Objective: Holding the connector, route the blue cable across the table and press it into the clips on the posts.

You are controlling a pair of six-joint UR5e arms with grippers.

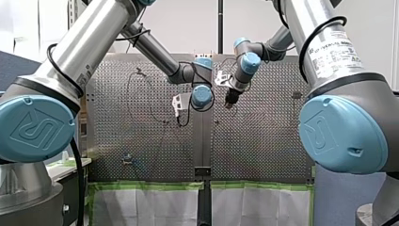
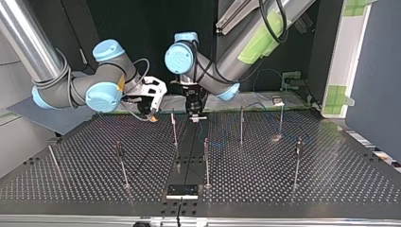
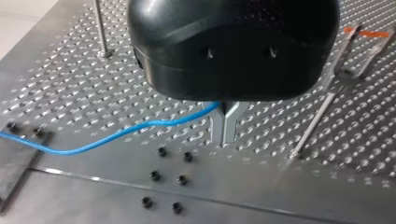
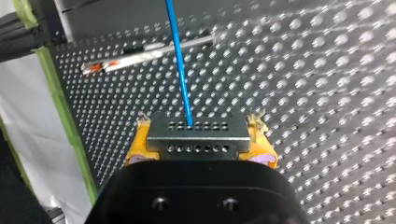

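Blue and thin, the cable (image 4: 180,60) ends in a connector (image 4: 198,137), a small metal block with two rows of holes. In the right wrist view the cable leaves the block's upper row and runs straight away over the table (image 4: 327,93). The right gripper (image 4: 198,140) is clamped on the block, with a yellow pad (image 4: 139,147) against each end.

The left wrist view shows another stretch of the cable. It comes out at the root of the left gripper (image 3: 227,126), sags to the table and curves off to one side. The metal fingers (image 3: 218,128) are narrow and pressed together, their tips just above the plate by a group of black screws (image 3: 168,177).

The top view shows the upright posts (image 2: 206,161) spread over the table, with both grippers at its far edge near the middle. There the connector is too small to make out.

In the front view both arms reach in from the sides and meet over the table's centre. My left arm bends at the wrist so that its gripper points down at the plate. My right arm holds its gripper higher and tilted.
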